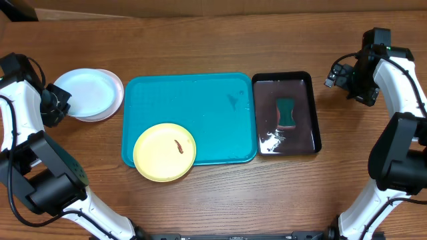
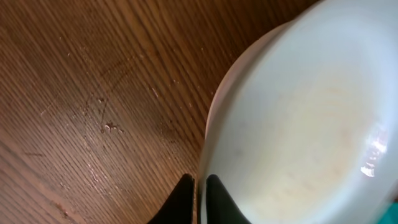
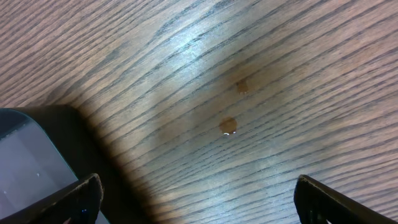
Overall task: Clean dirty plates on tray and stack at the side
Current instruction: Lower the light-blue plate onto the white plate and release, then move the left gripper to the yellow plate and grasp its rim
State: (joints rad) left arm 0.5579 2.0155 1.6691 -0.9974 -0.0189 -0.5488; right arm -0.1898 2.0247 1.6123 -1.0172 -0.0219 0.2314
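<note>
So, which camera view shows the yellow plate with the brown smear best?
The overhead view: the whole yellow plate shows, with its smear, lying over one corner of the blue tray. The left wrist view shows only a white plate and the table; the right wrist view only table and a black tray corner.

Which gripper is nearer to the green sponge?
Right. The right gripper hovers right of the black tray holding the sponge; the left gripper is far left, at the stacked plates.

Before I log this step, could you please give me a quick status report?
Left gripper pinching rim of white plate on side stack; right gripper open over table. Yellow plate on turquoise tray, brown smear uncleaned. Nothing in the way.
</note>
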